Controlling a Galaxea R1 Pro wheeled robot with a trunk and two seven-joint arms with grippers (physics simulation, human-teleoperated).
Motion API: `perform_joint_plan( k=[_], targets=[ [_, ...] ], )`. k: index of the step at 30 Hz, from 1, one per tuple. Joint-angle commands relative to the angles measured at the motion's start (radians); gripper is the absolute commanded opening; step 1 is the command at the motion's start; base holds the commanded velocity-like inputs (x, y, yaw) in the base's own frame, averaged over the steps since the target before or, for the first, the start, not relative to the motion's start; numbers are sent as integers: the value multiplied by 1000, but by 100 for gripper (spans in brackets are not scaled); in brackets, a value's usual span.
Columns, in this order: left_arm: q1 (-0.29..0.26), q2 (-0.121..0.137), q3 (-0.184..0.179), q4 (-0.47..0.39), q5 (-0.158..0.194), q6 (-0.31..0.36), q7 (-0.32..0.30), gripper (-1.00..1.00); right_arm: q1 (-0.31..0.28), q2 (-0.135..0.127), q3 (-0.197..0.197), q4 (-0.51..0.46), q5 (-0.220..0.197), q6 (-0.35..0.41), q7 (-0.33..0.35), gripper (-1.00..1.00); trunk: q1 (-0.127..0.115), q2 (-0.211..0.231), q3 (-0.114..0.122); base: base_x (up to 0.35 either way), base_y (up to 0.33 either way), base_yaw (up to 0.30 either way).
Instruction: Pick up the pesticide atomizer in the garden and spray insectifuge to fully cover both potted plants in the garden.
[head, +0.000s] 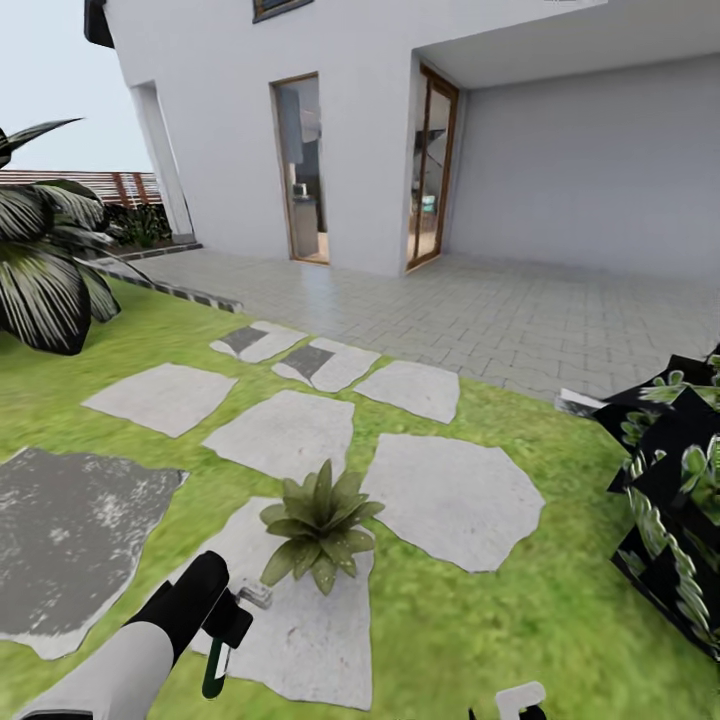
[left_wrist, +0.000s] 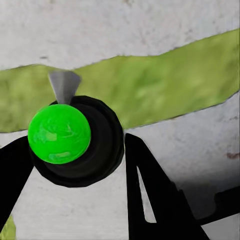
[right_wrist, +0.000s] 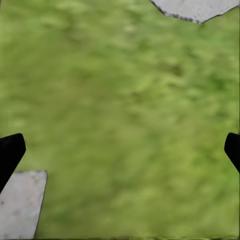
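Green lawn (head: 480, 620): grey stepping stones (head: 452, 498) set across it, paved terrace and white house (head: 400, 120) beyond.
Potted plant (head: 320, 527): low rosette on a stone — just ahead of left gripper.
Left gripper (head: 225, 630): fingers (left_wrist: 150, 200) pinched on pesticide atomizer (left_wrist: 75, 142); dark body with green end hung downward, pale nozzle toward plant.
Insectifuge: could not tell on leaves.
Right gripper (right_wrist: 120, 150): fingertips spread wide over grass — nothing between.
Dark bush (head: 675, 500): far right.
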Motion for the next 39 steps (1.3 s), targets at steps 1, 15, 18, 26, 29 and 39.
perform_joint_plan(
  k=[1,15,18,26,29,39],
  targets=[
    [0,1,-2,-2,-8,1,-9,-100,-1,0,8,1,7,-1,-10,100,0,0,-1,-1,336,-291],
    [0,-1,-3,3,-9,1,-9,-100,-1,0,8,1,7,-1,-10,100,0,0,-1,-64,336,-297],
    [0,-1,-3,2,-8,1,-9,-100,-1,0,8,1,7,-1,-10,100,0,0,-1,-3,336,-284],
    [0,-8,-8,9,-16,1,-9,-100,-1,0,8,2,7,-1,-10,100,0,0,-1,-103,260,-182],
    [0,-7,-6,9,-16,1,-9,-100,-1,-1,8,3,8,-1,-10,100,0,0,-1,-38,37,-11],
    [17,6,-10,5,-20,-1,-8,-100,-1,0,8,1,7,-1,-10,100,0,0,-1,-1,1,-12]
  ],
)
